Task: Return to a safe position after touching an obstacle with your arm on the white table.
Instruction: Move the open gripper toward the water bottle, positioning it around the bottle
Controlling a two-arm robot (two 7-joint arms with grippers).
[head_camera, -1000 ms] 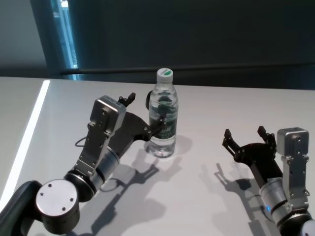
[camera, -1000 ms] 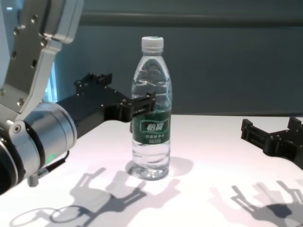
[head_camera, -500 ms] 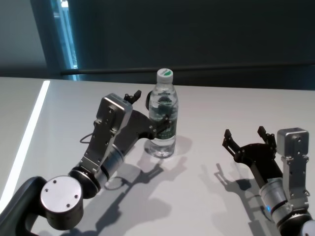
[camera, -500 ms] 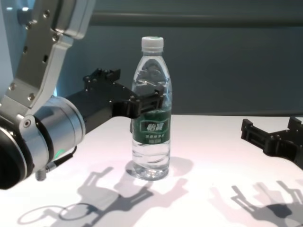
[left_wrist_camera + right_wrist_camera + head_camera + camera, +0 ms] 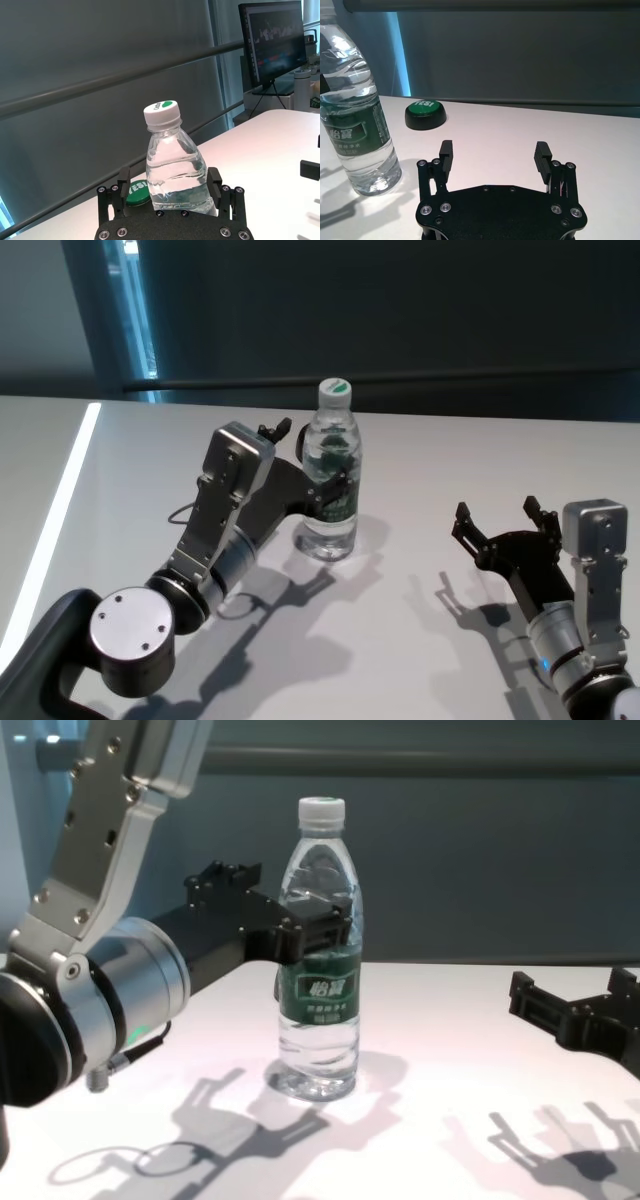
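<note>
Touching the bottle (image 5: 330, 472) is your step now: left end effector (image 5: 300, 925) spread around it, upright mid-bench (image 5: 450, 460) | right end effector (image 5: 497, 522) spread, parked well right | next: back the left arm straight off without tipping it.

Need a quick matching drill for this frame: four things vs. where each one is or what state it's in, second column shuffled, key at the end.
Things:
1. water bottle
2. left gripper
3. right gripper
4. green button

Places or states:
A. open, fingers on either side of the bottle's body
B. low on the white table, beyond the bottle
C. upright on the table, white cap on
D. open and holding nothing, off to the robot's right of the bottle

Pairs: 1-C, 2-A, 3-D, 4-B
</note>
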